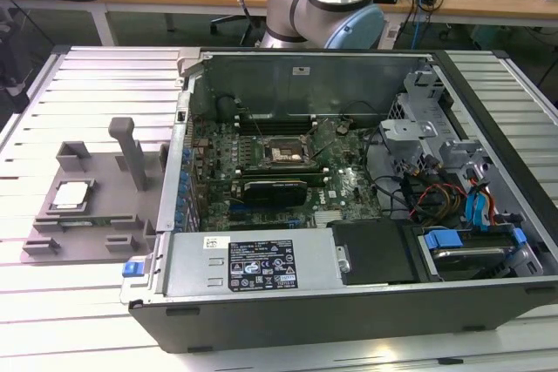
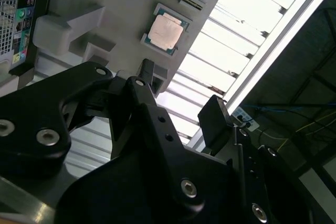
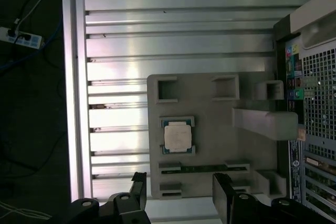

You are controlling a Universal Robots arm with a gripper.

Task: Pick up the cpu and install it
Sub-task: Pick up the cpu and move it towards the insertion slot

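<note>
The cpu (image 1: 71,195) is a small silvery square chip lying flat in a recess of the grey plastic tray (image 1: 96,215), at the exterior view's left beside the open computer case. Both wrist views look down on the cpu (image 2: 166,31) (image 3: 177,136) in its tray (image 2: 105,3) (image 3: 215,140). My gripper (image 3: 180,190) (image 2: 181,98) hangs well above the tray, open, its two black fingers (image 3: 137,187) spread wide with nothing between them. Inside the case, the silvery square socket (image 1: 281,154) sits on the motherboard.
A tall grey post (image 1: 132,152) stands up from the tray next to the cpu. The case's metal wall (image 1: 179,163) borders the tray. The ribbed aluminium table (image 1: 87,302) ends near the tray (image 3: 73,103), with a power strip (image 3: 20,35) on the floor beyond.
</note>
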